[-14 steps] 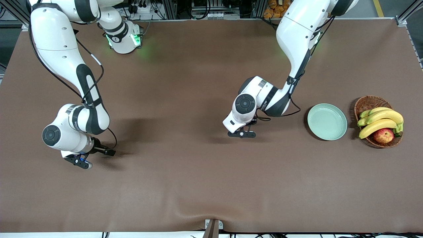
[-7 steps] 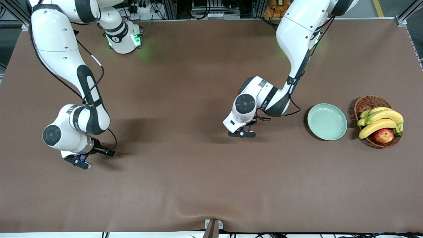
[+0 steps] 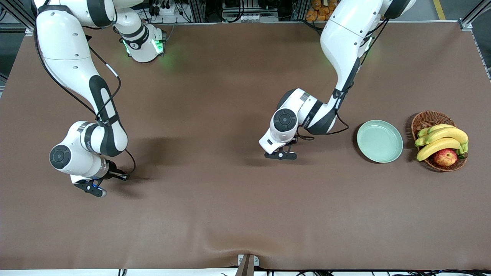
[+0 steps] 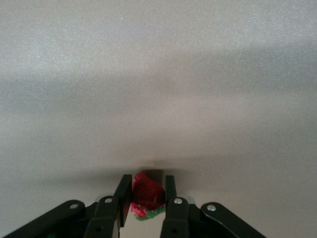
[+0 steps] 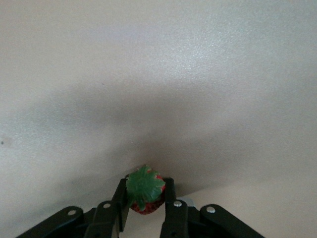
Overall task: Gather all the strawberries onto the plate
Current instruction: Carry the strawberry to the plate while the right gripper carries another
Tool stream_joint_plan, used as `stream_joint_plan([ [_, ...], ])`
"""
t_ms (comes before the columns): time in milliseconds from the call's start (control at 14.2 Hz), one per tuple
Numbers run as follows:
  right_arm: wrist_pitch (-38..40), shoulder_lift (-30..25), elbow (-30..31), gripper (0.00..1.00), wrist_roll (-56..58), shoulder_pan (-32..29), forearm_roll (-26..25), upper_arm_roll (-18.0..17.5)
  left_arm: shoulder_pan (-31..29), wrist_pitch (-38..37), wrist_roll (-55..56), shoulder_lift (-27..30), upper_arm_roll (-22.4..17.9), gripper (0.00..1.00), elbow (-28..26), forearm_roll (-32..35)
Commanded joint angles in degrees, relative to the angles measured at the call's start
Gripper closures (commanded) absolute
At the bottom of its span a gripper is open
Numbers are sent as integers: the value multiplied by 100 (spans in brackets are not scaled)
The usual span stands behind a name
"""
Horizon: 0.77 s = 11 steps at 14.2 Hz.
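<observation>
My left gripper (image 3: pixel 281 155) is low over the brown table, toward the middle, and is shut on a red strawberry (image 4: pixel 146 194) whose green cap points back at the wrist. My right gripper (image 3: pixel 93 188) is low over the table at the right arm's end and is shut on a strawberry (image 5: pixel 145 194) whose green cap faces the camera. Neither berry shows in the front view, where the hands hide them. A third strawberry is out of view. The pale mint-green plate (image 3: pixel 379 141) lies empty toward the left arm's end, beside the basket.
A brown wicker basket (image 3: pixel 425 119) holds yellow bananas (image 3: pixel 445 138) and a red-yellow apple (image 3: pixel 445 157), at the left arm's end of the table beside the plate. The brown table cloth (image 3: pixel 230 199) has a small ridge near its front edge.
The right gripper has closed on its berry. The left arm has not moved.
</observation>
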<state>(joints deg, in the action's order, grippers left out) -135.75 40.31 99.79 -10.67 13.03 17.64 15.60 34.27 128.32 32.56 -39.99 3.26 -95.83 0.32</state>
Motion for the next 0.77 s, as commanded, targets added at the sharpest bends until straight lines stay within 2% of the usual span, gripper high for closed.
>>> stream_joint_plan([
  [0,101,-216,23,100,118,-46,91,-93,18,70,137,35,-10,97,-32,126],
  [70,206,-286,23,100,118,-46,91,-93,9,27,146,87,-10,100,-23,126],
  [281,619,-524,6,100,30,94,91,-101,-157,-577,6,587,-18,100,-23,126],
  [421,812,-638,6,100,-22,191,125,-110,-315,-729,-30,877,-18,100,-93,127],
  [561,980,-709,6,100,-110,436,589,-102,-561,-782,-100,1158,-18,100,-277,135],
  [702,1085,-744,-3,100,-119,578,1011,-101,-815,-782,-669,1475,-18,100,-558,135],
])
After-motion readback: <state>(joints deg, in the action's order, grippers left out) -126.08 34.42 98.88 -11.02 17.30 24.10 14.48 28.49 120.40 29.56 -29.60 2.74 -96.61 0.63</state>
